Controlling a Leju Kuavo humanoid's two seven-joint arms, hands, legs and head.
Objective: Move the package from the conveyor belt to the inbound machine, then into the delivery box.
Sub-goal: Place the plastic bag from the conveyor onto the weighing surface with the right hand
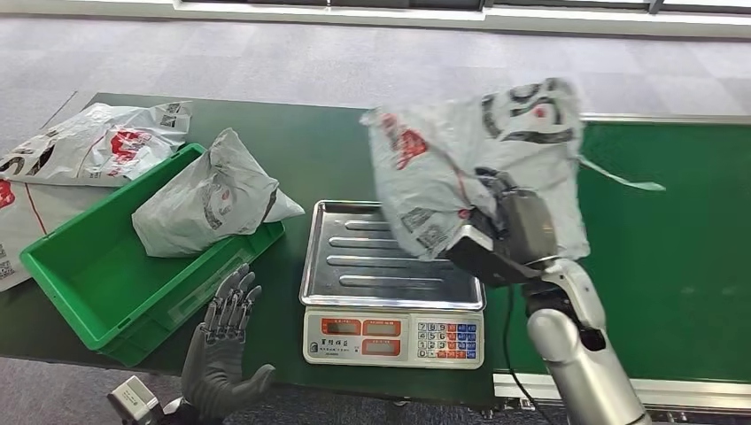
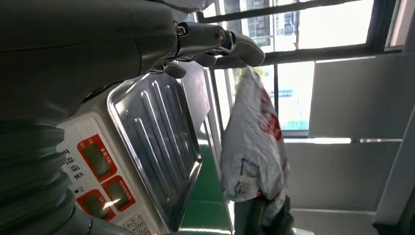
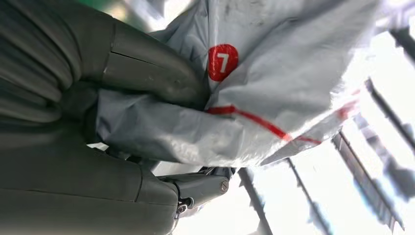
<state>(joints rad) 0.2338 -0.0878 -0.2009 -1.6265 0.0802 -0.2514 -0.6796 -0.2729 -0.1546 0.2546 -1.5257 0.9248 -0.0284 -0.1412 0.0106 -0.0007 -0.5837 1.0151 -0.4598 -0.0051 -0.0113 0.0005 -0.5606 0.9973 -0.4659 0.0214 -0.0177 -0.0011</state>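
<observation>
My right hand [image 1: 500,232] grips a grey plastic package [image 1: 460,159] with red and black print and holds it in the air, over the right part of the scale's steel tray [image 1: 354,257]. The right wrist view shows the bag's crumpled film [image 3: 274,73] pinched under my thumb [image 3: 147,68]. In the left wrist view the same package [image 2: 254,142] hangs beyond the tray [image 2: 156,137]. My left hand [image 1: 221,341] is open, fingers spread, at the table's front edge between the green box [image 1: 80,266] and the scale.
The scale [image 1: 394,338] with its red displays and keypad stands mid-table. The green box holds another grey package [image 1: 208,199]. More bags [image 1: 97,142] lie at the far left. The green conveyor belt [image 1: 682,239] runs on the right.
</observation>
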